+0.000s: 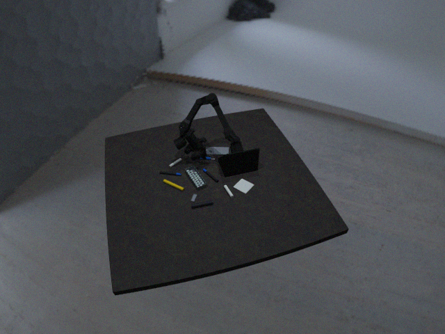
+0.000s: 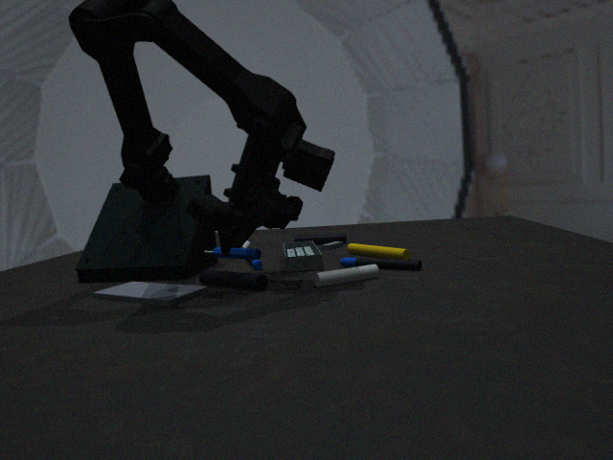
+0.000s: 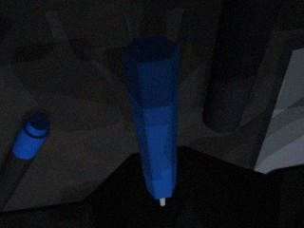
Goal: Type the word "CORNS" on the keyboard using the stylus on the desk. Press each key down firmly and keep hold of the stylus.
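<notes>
The stylus, a blue hexagonal rod (image 1: 208, 158) (image 2: 241, 253) (image 3: 156, 119) with a thin pale tip, lies level between the fingers. My gripper (image 2: 225, 250) (image 3: 159, 158) is shut on it and holds it a little above the desk. In the wrist view its blunt end is at the top and its tip points down the picture. The small keyboard (image 1: 195, 178) (image 2: 302, 251), dark with pale keys, lies on the desk away from the gripper; the wrist view does not show it. Its key letters are too small to read.
A thick dark rod (image 2: 232, 280) (image 3: 225, 106) and a pale flat plate (image 2: 141, 290) (image 3: 283, 138) lie near the stylus. A blue-ended dark pen (image 1: 211, 175) (image 3: 30, 140), a yellow rod (image 1: 173, 184) (image 2: 378, 250) and a white rod (image 1: 175, 162) (image 2: 346, 275) lie around the keyboard. A dark panel (image 1: 240, 163) stands by the arm base.
</notes>
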`<action>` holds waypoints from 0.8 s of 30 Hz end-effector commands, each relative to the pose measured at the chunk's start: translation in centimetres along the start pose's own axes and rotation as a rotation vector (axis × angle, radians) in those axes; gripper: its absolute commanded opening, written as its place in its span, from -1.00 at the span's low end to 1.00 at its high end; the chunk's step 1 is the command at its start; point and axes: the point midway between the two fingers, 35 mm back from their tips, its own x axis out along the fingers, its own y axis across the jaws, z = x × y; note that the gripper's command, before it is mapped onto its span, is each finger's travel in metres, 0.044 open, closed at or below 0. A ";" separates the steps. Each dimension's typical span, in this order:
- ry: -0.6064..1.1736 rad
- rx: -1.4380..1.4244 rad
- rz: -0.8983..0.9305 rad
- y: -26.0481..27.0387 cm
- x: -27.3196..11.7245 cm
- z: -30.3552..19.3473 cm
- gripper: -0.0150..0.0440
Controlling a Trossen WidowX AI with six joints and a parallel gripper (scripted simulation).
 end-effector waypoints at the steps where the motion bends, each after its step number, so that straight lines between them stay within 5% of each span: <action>1: -0.003 0.011 0.006 -0.2 -1.3 -0.7 -0.49; 24: -0.307 -0.379 0.229 8.3 0.5 -0.5 -0.49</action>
